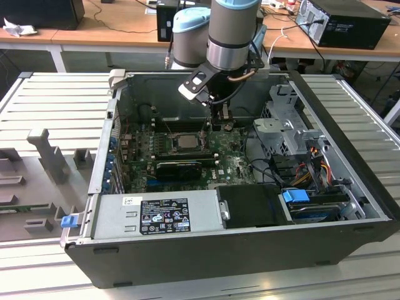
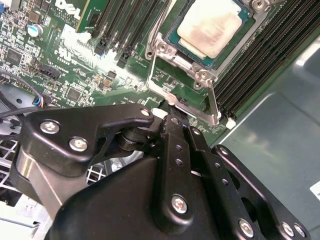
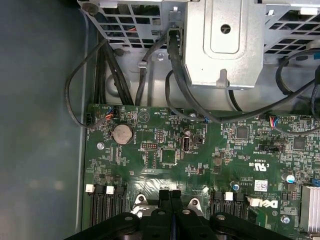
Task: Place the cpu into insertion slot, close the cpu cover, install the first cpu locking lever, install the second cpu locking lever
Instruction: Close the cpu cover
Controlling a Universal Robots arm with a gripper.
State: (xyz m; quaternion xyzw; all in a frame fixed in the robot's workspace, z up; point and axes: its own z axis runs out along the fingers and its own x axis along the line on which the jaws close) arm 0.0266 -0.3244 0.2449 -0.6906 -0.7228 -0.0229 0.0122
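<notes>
The cpu (image 2: 212,25) lay seated in the insertion slot (image 2: 202,75), and the cpu cover (image 2: 167,50) looked to be down around its pale top. A wire locking lever (image 2: 213,102) ran along the socket's edge. The gripper (image 2: 172,119), fingers pressed together and holding nothing, sat just beside that lever's bent end. Latching it well probably called for a steady push, with the fingertip kept on the wire and clear of the memory slots (image 2: 260,55).

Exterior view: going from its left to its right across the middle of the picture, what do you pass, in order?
grey fixture blocks → cpu → gripper → metal drive cage
</notes>
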